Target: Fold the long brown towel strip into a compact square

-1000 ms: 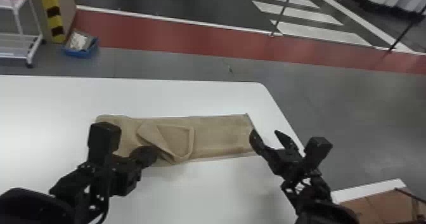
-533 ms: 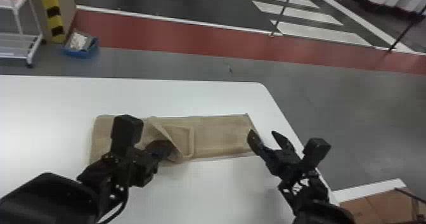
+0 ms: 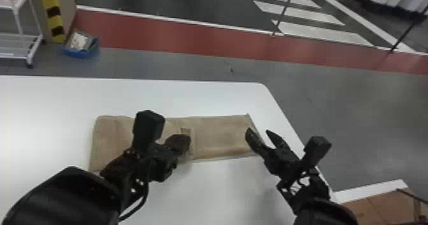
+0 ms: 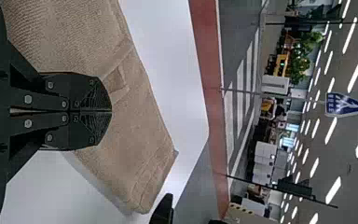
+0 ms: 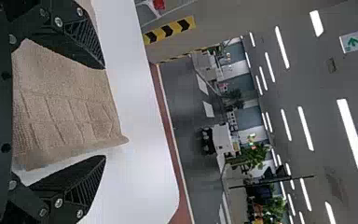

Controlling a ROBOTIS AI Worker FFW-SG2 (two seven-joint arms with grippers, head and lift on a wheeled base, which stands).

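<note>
Workpiece: one long brown towel strip (image 3: 223,138), laid flat across the middle of the head view on a white table (image 3: 203,202). Its left part is partly covered by the left arm. A narrow raised edge of cloth (image 3: 192,144) crosses the strip just left of the frame's centre, beside the left fingertips.

Gripper state: the left gripper (image 4: 111,111) has its fingers together over the towel; whether cloth is pinched between them cannot be told. The right gripper (image 3: 260,132) stands at the strip's right end, fingers apart; in the right wrist view the cloth shows between them, ungripped.

Handling: the towel should prove light, limp and slightly rough, with little risk of slipping or breakage. It will wrinkle or skew readily if drawn from one point. Preferred hold: the right end, at a corner or the hem, taking every layer between the pads. Pads set too high may miss the thin cloth; set too low, they may scrape the table.

Status: the square appears well short of complete. The present step is judged to be setting the left-hand fold; the raised edge should be laid flat before the right end is carried over.
</note>
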